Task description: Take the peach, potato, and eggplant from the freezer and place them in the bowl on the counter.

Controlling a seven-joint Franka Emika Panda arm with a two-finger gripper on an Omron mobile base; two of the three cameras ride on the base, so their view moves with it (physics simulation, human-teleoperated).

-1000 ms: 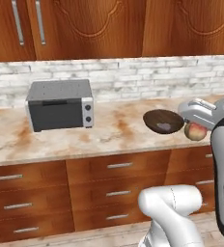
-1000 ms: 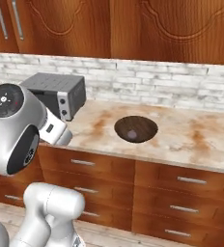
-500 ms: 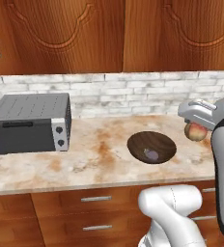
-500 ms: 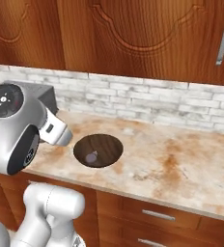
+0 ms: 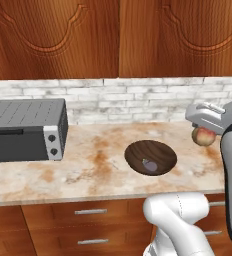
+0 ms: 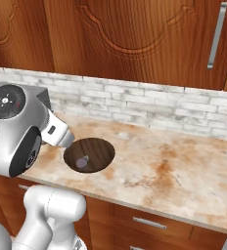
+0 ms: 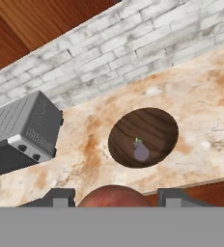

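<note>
- While our gripper (image 5: pixel 206 131) hangs at the right edge of the left base view, above the right part of the desk (image 5: pixel 88 170), it is clamped on the peach (image 5: pixel 204 136), which sits between the fingers with its reddish-orange skin showing below the white hand.
- From the hand view we see the peach (image 7: pixel 115 196) between the two dark finger tips (image 7: pixel 61 197), looking down at the desk.
- We find the bowl (image 5: pixel 151 157) on the desk, left of and farther away than the gripper, well apart from it.
- We note the eggplant (image 5: pixel 149 164) lying inside the bowl, a small purple body with a green stem end; it also shows in the right base view (image 6: pixel 81 162) and the hand view (image 7: pixel 141 151).
- We record a grey toaster oven (image 5: pixel 27 130) at the far left of the desk, against the pale brick backsplash (image 5: pixel 138 100), well apart from the bowl.
- We see wooden wall cabinets (image 5: pixel 113 40) above and drawers (image 5: pixel 88 225) under the desk.
</note>
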